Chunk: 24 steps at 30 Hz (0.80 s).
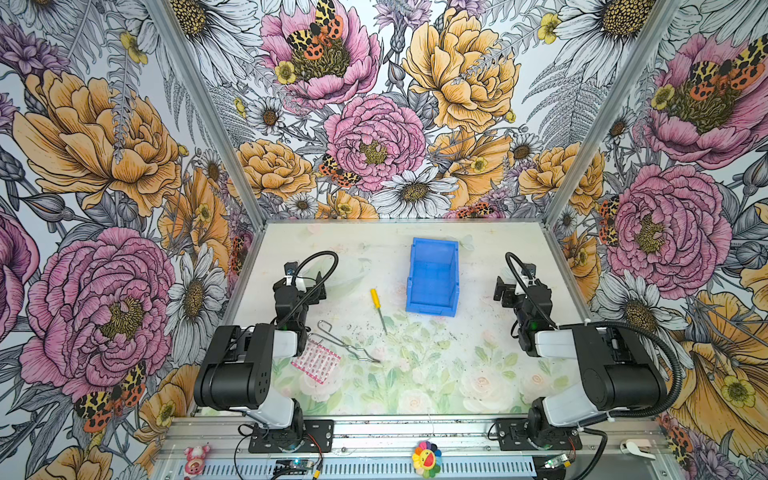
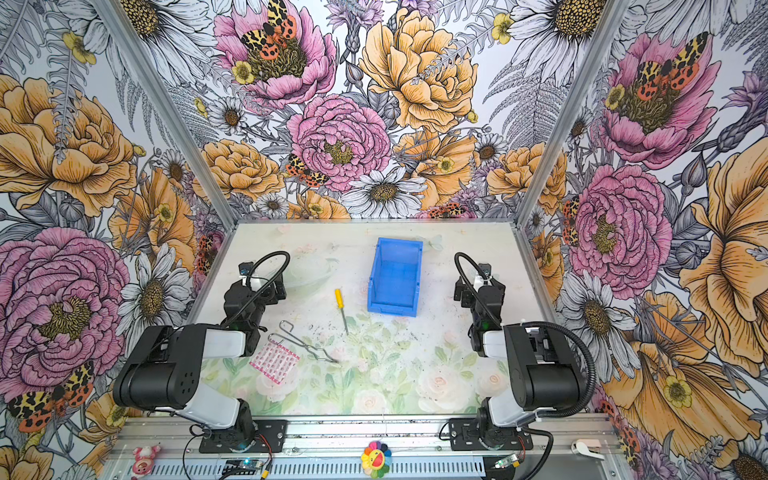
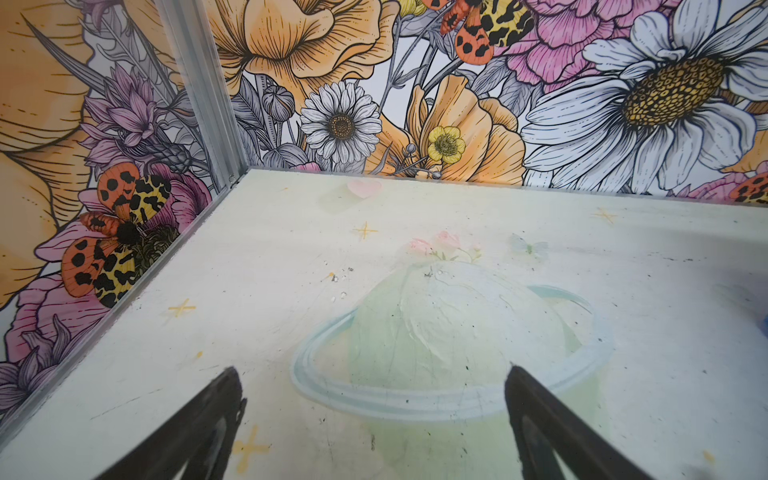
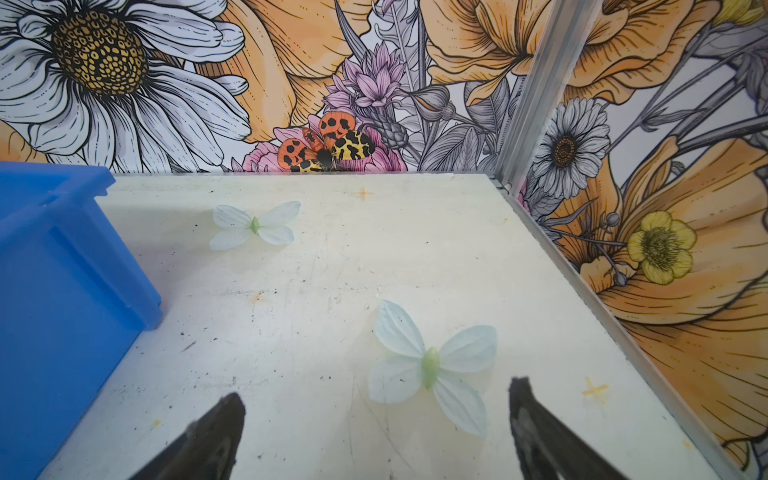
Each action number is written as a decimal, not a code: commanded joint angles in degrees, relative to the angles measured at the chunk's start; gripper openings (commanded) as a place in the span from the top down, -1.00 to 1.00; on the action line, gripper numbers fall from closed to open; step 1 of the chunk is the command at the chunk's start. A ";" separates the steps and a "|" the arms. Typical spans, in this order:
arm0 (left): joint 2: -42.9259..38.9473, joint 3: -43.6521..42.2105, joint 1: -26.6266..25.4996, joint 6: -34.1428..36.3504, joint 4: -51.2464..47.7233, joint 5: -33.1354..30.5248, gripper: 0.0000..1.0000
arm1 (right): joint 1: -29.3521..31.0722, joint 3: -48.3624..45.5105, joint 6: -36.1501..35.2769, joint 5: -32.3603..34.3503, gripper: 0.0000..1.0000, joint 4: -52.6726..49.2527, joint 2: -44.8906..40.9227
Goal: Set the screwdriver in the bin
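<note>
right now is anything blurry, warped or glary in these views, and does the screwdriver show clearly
In both top views: even light, faint shadows, walls splayed by the wide lens, the screwdriver crisp near the bin. In the left wrist view: the open left tool has dark, soft tips. In the right wrist view: the right tool likewise, the bin's near wall slightly soft.

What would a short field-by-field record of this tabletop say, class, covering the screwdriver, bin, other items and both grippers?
screwdriver: yellow handle, lying flat on the table, outside the bin, to its left in both top views
bin: blue, empty
other items: wire tongs, pink patterned sheet, by the left arm
left gripper: open, empty
right gripper: open, empty
task: not yet done
</note>
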 commanded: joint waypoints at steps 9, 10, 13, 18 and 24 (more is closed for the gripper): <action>-5.18 10.14 -4.29 2.38 -23.42 -6.78 -0.97 | 3.56 6.01 -0.39 2.70 -0.99 -19.28 -11.08; -5.73 10.46 -5.59 2.83 -24.52 -11.34 -0.97 | 4.46 6.63 0.03 3.46 -0.99 -22.00 -12.85; -8.71 11.25 -8.57 2.60 -28.27 -17.33 -0.97 | 8.53 10.02 3.69 8.60 -0.99 -32.73 -17.67; -12.46 15.45 -13.68 -3.80 -37.88 -20.30 -0.97 | 13.89 18.72 10.36 16.57 -0.99 -51.15 -20.59; -11.01 26.08 -16.18 -12.15 -53.68 -17.99 -0.97 | 18.43 28.19 14.01 18.21 -0.99 -65.62 -18.03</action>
